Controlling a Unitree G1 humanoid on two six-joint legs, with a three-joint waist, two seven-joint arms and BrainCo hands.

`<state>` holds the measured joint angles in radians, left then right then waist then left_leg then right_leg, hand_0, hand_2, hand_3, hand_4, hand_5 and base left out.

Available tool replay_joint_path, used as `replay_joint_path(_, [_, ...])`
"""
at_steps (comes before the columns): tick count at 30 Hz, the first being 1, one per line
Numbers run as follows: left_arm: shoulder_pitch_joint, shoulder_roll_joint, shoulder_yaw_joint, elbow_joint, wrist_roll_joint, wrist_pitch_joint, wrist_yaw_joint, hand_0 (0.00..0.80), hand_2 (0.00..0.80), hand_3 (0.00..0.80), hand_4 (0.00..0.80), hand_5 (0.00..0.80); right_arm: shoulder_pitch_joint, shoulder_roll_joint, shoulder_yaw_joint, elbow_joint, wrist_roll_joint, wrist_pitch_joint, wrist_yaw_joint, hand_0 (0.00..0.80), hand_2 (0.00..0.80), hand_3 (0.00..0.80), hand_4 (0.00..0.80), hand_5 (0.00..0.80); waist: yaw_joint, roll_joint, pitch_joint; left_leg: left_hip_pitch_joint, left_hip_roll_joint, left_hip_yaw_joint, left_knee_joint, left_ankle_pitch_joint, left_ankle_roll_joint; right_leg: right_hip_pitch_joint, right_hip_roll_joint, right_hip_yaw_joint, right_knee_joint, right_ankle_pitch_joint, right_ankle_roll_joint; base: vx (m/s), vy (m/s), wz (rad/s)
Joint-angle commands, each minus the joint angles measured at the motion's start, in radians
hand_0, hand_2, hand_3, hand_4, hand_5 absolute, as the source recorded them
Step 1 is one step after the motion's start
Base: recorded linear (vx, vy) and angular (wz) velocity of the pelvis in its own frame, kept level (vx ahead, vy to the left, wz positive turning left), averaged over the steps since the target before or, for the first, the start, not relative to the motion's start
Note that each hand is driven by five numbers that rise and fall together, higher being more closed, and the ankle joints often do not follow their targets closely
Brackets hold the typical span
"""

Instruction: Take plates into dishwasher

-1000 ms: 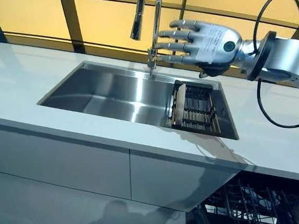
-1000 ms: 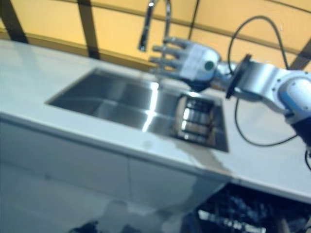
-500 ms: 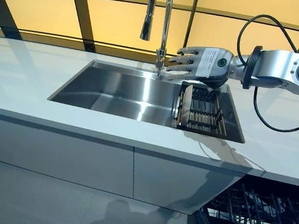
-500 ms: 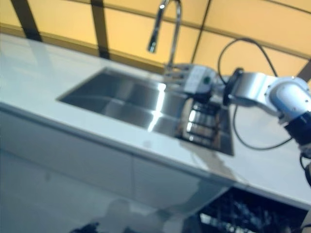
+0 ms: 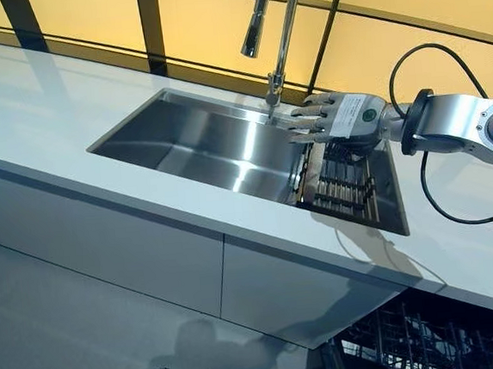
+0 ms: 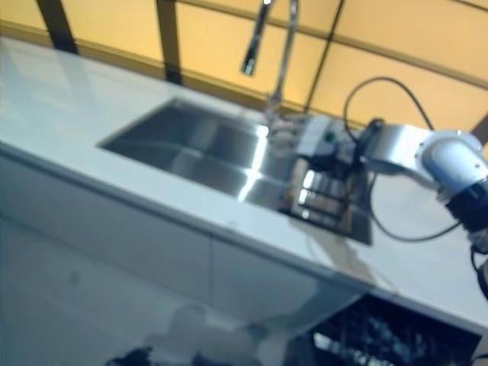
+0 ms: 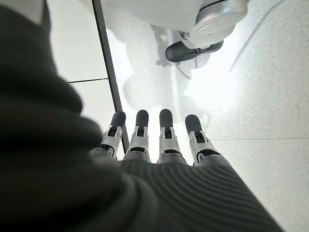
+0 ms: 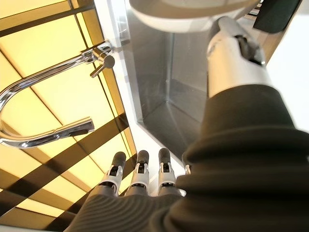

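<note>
while right hand [image 5: 344, 117] hovers flat: one sink [image 5: 182, 143], one faucet [image 5: 272, 27].

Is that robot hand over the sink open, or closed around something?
Open. The right hand hovers over the sink beside the faucet, its fingers straight and holding nothing.

Right hand [image 5: 344, 115]: lower than a second ago, down from beside the faucet [image 5: 273, 28] spout to the sink [image 5: 199, 141] rim level, fingers straight and spread throughout. It now sits just over the rack [image 5: 339, 181] at the sink's end, fingertips stopping just short of the faucet base; half a second ago it was slightly higher above that rack.

Right arm: extended further forward and down with the hand.

Camera view: shifted between frames, so the sink and faucet appear displaced without moving.
</note>
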<state>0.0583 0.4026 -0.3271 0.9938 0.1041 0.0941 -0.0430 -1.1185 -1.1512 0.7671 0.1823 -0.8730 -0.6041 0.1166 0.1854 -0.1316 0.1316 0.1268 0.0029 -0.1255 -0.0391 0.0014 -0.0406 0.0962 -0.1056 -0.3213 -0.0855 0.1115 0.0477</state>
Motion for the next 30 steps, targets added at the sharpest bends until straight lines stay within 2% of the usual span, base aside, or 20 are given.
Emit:
replay_joint_path(1, [-0.005,0.015,-0.03,-0.029,0.025,-0.019,0.002,0.0,0.0,0.0,0.0,0.0,-0.036,-0.032,0.016,0.052,-0.002,0.02,-0.003,0.0,0.0,0.0,0.0,0.0,0.045,-0.008,0.006,-0.056,0.001,0.074,0.056,-0.008,0.005,0.084,0.041,-0.008,0.044,-0.114,0.009,0.0,0.0,0.0])
replay_joint_path(15, [0.016,0.023,-0.029,-0.052,0.039,-0.018,-0.007,0.0,0.0,0.0,0.0,0.0,0.006,-0.038,-0.015,0.141,-0.056,0.044,-0.062,0.0,0.0,0.0,0.0,0.0,0.05,0.001,0.03,-0.079,0.004,0.066,0.082,-0.004,-0.002,0.078,0.039,-0.003,0.042,-0.105,0.011,0.006,-0.008,0.04])
replay_joint_path(30, [0.029,0.039,-0.051,-0.096,0.048,-0.026,-0.024,0.0,0.0,0.0,0.0,0.0,-0.041,-0.026,-0.001,0.224,-0.066,0.116,-0.108,0.0,0.0,0.0,0.0,0.0,0.058,0.011,0.047,-0.114,0.016,0.061,0.076,0.021,-0.014,0.052,0.047,-0.011,0.047,-0.104,0.009,0.013,-0.025,0.03])
